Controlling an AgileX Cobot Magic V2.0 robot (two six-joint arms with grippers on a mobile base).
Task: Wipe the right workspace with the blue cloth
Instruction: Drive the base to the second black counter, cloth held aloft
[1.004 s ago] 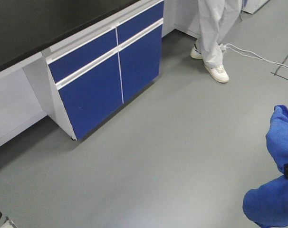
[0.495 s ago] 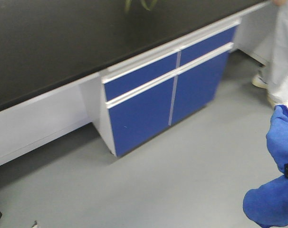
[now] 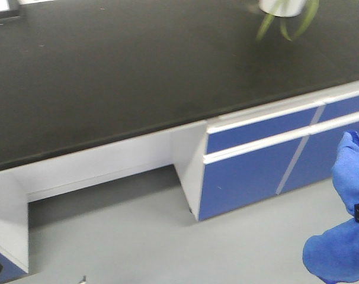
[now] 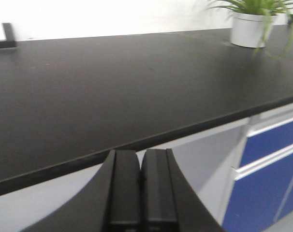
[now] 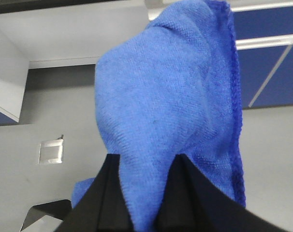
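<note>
1. Front view: a wide matte black surface point(image 3: 108, 77) fills the upper half, flat and plain, with a thin pale front edge; a white pot point(image 3: 280, 5) with drooping green leaves stands at its far right, cut off by the frame; a small dark-framed white item point(image 3: 2, 8) sits at the far left corner; below the surface are white panels, an open kneehole and a glossy blue cabinet point(image 3: 250, 174) with white rail handles; the floor point(image 3: 138, 242) is smooth grey; the cloth point(image 3: 345, 236), bright blue and bunched in two soft lobes, hangs at the right edge, over the floor and apart from the surface.
2. Left wrist view: the left gripper point(image 4: 140, 188) shows two flat black jaws pressed together, nothing between them; beyond lies the surface point(image 4: 112, 87), dull and faintly speckled; the pot point(image 4: 247, 29) is smooth and round.
3. Right wrist view: the right gripper point(image 5: 144, 193) has its black jaws clenched on the cloth point(image 5: 170, 96), which rises in a fuzzy, nappy mound with a darker stitched hem down its right side; a small pale square plate point(image 5: 51, 151) lies flat on the floor.
</note>
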